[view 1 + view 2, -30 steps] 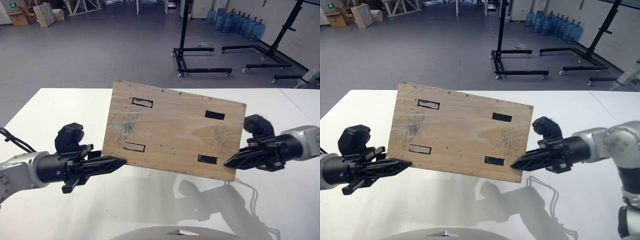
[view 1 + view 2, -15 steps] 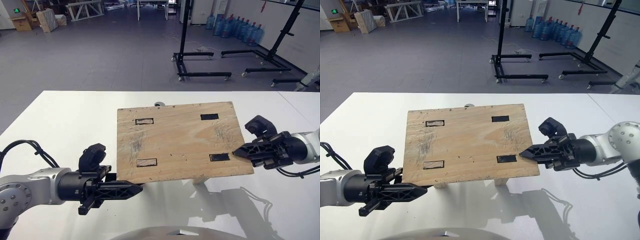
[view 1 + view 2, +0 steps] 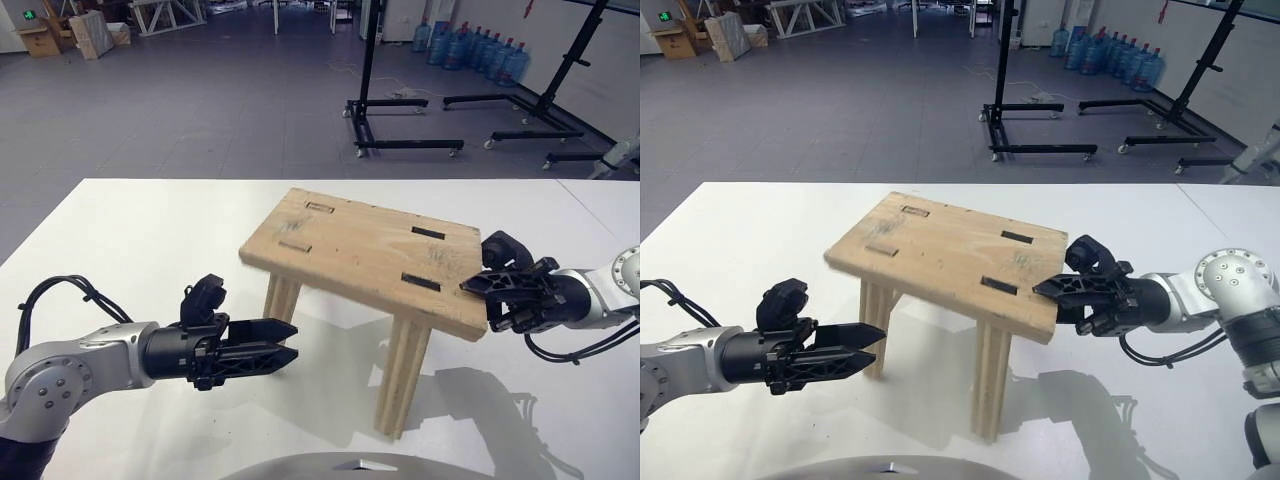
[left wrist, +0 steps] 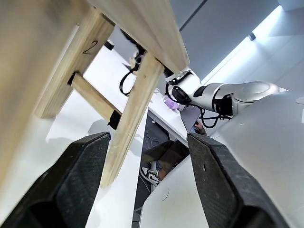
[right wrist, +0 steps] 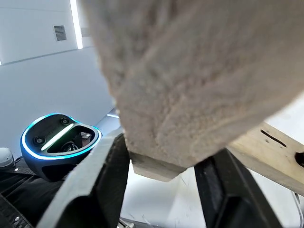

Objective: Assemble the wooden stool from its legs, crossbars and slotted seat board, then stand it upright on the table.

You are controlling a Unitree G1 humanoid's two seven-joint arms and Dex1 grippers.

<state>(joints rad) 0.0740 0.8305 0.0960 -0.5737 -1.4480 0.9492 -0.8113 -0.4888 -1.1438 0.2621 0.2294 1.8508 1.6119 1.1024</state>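
- left gripper (image 3: 289, 341): fingers apart, holding nothing, raised and just left of the stool, not touching it.
- stool (image 3: 370, 262): assembled, standing upright on the table (image 3: 120, 230), legs down, slotted board on top.
- right gripper (image 3: 484, 299): letting go of the stool's right edge, one finger above the board and one below.

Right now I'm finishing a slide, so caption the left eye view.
Assembled wooden stool upright on the white table, right hand letting go of its edge, left hand open near a leg.
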